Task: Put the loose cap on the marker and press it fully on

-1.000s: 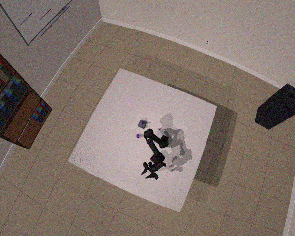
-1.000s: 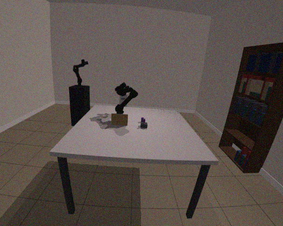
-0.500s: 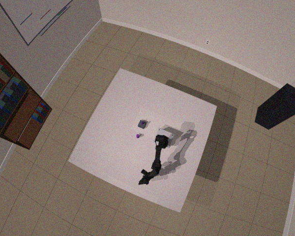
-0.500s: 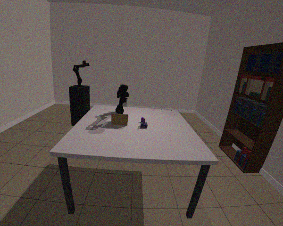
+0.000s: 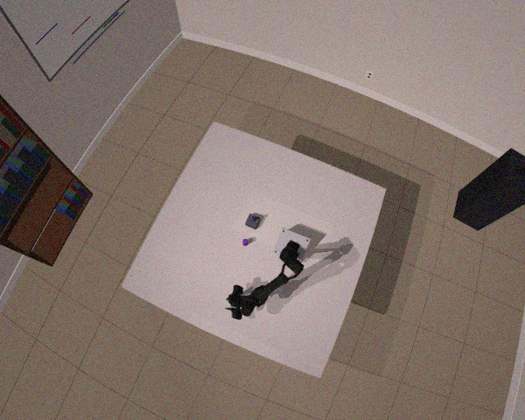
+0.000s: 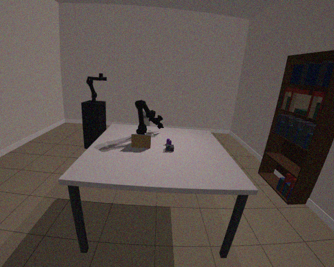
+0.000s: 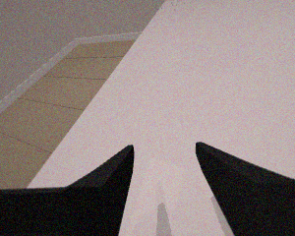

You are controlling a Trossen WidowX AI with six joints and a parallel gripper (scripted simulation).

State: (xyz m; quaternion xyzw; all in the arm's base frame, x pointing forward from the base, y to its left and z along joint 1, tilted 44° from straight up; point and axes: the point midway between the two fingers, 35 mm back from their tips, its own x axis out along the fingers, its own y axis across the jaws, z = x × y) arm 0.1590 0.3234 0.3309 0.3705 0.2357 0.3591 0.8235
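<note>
The dark holder block (image 5: 250,223) (image 6: 170,148) stands on the white table (image 5: 185,217) (image 6: 150,169), with the marker (image 5: 253,218) upright in it, its top purple. The small purple cap (image 5: 245,241) stands loose on the table a short way from the block. In the exterior view the cap and marker overlap and are hard to tell apart. My gripper (image 5: 227,304) (image 6: 162,122) (image 7: 164,148) is partly open and empty, in the air above the table, well away from cap and marker. Neither shows in the wrist view.
The arm's pale base plate (image 5: 278,241) lies beside the block and cap. A tan box-like face (image 6: 140,141) shows below the arm in the exterior view. A black pedestal (image 5: 495,190) (image 6: 93,122) and a bookshelf (image 5: 41,203) (image 6: 319,129) stand off the table.
</note>
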